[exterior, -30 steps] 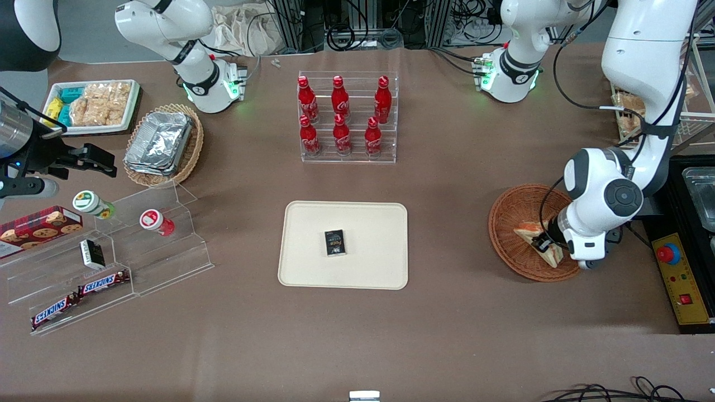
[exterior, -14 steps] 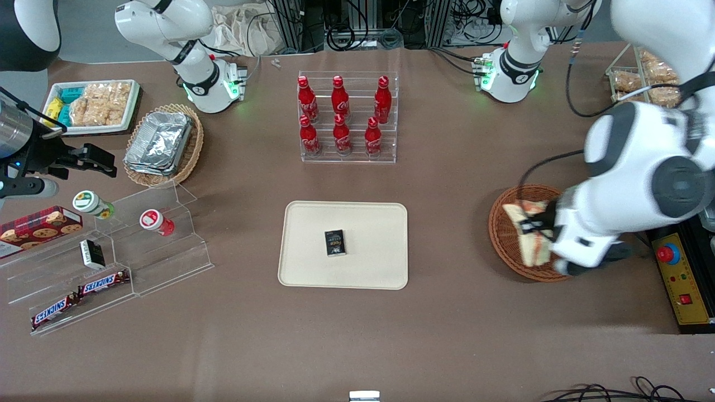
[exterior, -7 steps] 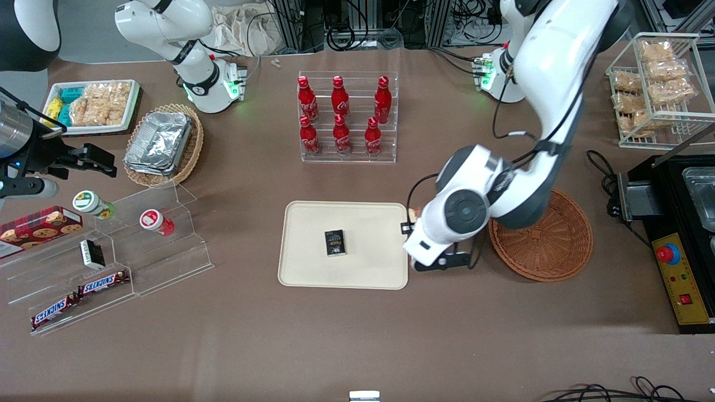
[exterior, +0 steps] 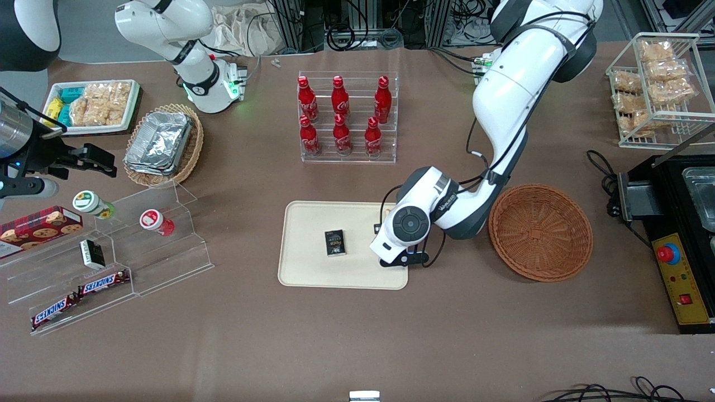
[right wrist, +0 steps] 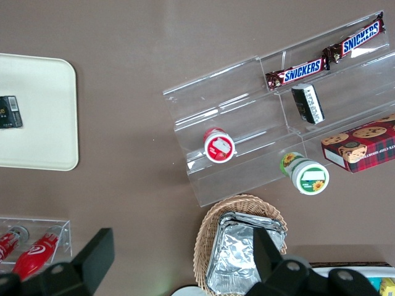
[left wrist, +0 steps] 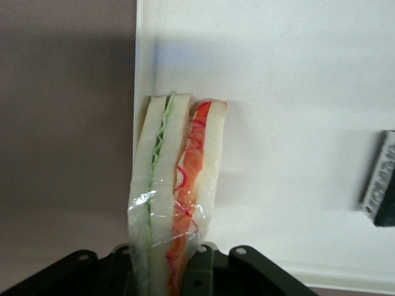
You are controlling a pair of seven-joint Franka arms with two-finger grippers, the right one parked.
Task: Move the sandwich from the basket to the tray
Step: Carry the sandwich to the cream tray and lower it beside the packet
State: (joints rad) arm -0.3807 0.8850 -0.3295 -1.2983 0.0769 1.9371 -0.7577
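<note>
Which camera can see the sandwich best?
The left wrist view: the sandwich stands there, wrapped, held in the claw above the tray edge. In the front view the arm hides it. The right wrist view doesn't show it.

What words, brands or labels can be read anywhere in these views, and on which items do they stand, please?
"SNICKERS": on each of the two Snickers bars on the acrylic steps.
Red bottles: white script, too small to read.
Small black box on the tray: print unreadable.
Cookie box and green-lidded jar: no legible text.
Sandwich, held by the gripper above the tray's edge: no label.
</note>
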